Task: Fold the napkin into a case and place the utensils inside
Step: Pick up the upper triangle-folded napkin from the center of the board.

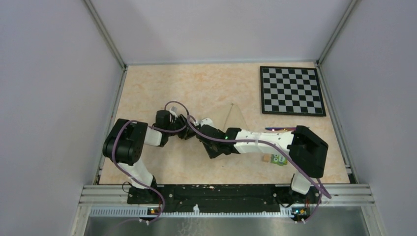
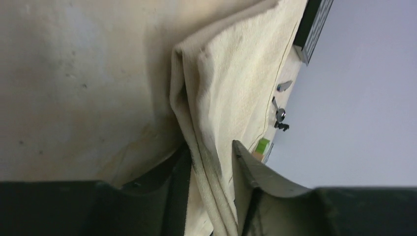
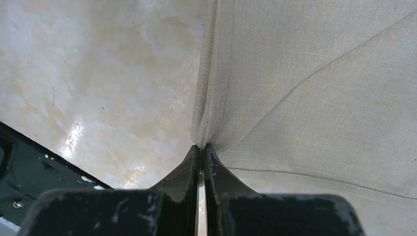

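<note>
The right gripper has its two dark fingers pressed tightly together, pinching the hemmed edge of the thin beige-cream cloth napkin. From the pinch the hem runs straight ahead of the fingertips. The cloth spreads ahead of them and off to one side, with a diagonal crease across it. On the other side of the fingers lies bare speckled tan tabletop.

The left gripper stands with its jaws part-way spread, one finger on each side of a raised, bunched fold of the same napkin. The fold rises between the fingertips and runs on ahead of them as a soft ridge, and the cloth lies close against both fingers. Whether they are pressing it cannot be told.

In the top view the two grippers meet near the middle of the table, close beside each other, with the napkin under and just beyond them. One pale corner of it points away from the arms.

A thin dark utensil with a purple tint lies well behind the right gripper, beside that arm's forearm and partly hidden by it. A small green block with white dots sits on the forearm's other side. A black-and-white chessboard lies far off toward the back corner.
</note>
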`<action>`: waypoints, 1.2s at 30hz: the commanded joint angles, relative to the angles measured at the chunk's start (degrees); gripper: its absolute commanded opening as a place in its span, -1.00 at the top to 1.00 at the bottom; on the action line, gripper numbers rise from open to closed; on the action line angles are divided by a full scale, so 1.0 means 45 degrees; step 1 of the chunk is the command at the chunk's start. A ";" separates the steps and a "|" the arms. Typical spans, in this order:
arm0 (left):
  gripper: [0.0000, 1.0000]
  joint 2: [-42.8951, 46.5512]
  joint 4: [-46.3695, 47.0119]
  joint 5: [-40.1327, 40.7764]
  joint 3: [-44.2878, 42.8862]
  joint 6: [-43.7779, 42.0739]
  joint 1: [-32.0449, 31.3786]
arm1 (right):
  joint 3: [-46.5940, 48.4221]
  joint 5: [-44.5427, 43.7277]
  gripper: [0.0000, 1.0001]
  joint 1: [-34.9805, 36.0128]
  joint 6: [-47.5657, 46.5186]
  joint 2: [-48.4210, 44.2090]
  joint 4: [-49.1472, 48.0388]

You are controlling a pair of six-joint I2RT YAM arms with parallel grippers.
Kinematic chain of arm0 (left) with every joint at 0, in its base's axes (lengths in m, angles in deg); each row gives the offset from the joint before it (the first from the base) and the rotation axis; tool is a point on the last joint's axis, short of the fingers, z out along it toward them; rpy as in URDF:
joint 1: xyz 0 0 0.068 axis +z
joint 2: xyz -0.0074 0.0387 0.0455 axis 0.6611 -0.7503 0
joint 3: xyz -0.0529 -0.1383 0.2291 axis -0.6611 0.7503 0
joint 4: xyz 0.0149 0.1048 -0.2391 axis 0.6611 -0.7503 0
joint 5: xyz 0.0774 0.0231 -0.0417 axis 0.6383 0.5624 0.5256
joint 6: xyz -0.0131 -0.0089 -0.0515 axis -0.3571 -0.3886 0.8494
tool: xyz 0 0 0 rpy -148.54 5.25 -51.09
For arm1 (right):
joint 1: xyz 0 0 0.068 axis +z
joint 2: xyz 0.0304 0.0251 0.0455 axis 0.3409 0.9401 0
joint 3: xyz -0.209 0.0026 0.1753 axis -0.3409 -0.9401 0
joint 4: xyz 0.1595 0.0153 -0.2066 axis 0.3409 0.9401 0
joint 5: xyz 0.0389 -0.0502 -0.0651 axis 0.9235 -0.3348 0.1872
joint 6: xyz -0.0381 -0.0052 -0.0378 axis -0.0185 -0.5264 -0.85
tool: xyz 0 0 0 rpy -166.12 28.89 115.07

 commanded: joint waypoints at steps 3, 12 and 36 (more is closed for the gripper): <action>0.40 -0.0501 0.0151 0.0399 -0.0531 -0.0658 -0.0025 | -0.0440 0.0242 1.00 0.0019 -0.0700 -0.0126 -0.0761; 0.90 -0.0490 0.0076 0.0155 -0.0375 -0.0707 -0.0025 | -0.0469 -0.0332 0.98 0.0368 -0.0956 0.0502 -0.1054; 1.00 0.0314 -0.0994 -0.0179 -0.0291 -0.0606 -0.0006 | 0.1084 -0.4292 0.36 0.1663 -0.0666 0.2628 -0.0872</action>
